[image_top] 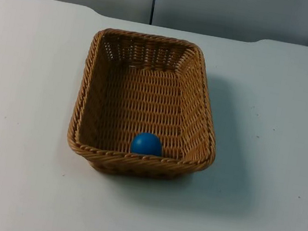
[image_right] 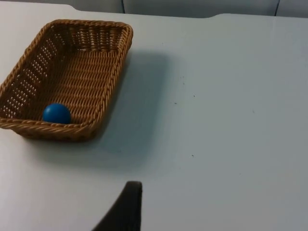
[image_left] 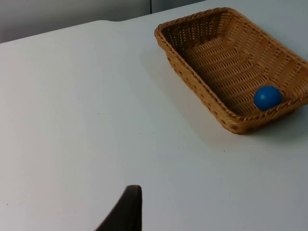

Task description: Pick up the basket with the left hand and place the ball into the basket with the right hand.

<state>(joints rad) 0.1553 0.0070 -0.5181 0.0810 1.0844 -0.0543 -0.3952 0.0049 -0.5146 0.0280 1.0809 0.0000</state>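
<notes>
From above, the wicker basket [image_top: 147,105] sits flat on the white table [image_top: 21,100], and there it is, the blue ball [image_top: 147,144] already inside, tucked against the basket's near wall; the grey partition wall [image_top: 229,10] closes off the far edge.

Over to the left wrist: the left gripper [image_left: 126,208] hangs above bare table, well apart from the basket [image_left: 231,62]; one dark fingertip shows, so whether it is released or clenched cannot be told; it grasps nothing; the ball [image_left: 267,97] rests in the corner of the weave.

Now the right wrist: the right gripper [image_right: 126,204] likewise stands off from the basket [image_right: 67,77], its fingers' state unreadable, nothing held; the ball [image_right: 56,113] lies by the rim.

Judging by this, the ball is delivered and the basket set down; little or nothing looks left to do; no brand, label or writing is readable anywhere.
</notes>
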